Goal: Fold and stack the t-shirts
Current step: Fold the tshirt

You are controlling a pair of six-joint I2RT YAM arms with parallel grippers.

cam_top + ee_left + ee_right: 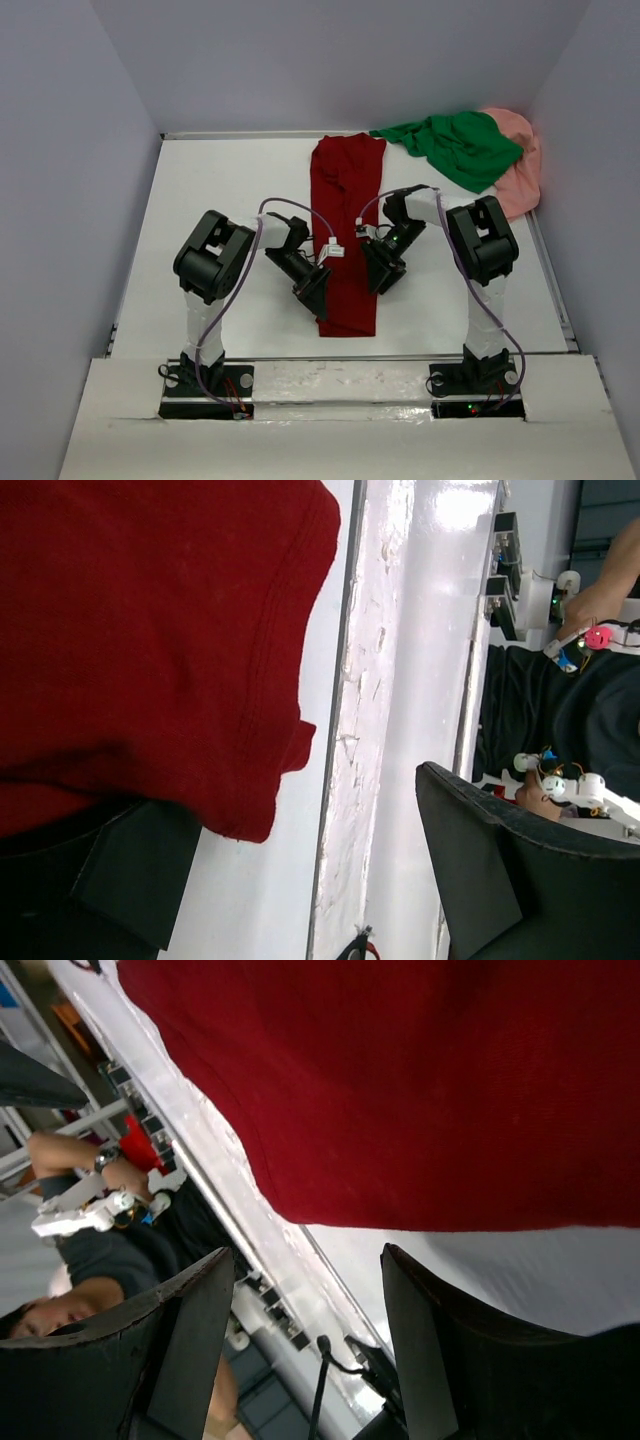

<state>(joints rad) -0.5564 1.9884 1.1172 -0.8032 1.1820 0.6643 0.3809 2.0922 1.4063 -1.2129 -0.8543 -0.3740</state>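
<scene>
The red shirt [346,190] lies as a long, narrow strip down the middle of the worktop [220,190], its long axis running near to far. The left jaws sit at its left edge and the right jaws at its right edge, both toward the near hem, the left pair a little closer. Both pairs stand spread with nothing between them, though one left finger may be under the cloth's edge. The green shirt [460,145] and pink shirt [520,180] are heaped in the far right corner, the green one nearly touching the red shirt. Plain walls [60,150] close in three sides.
</scene>
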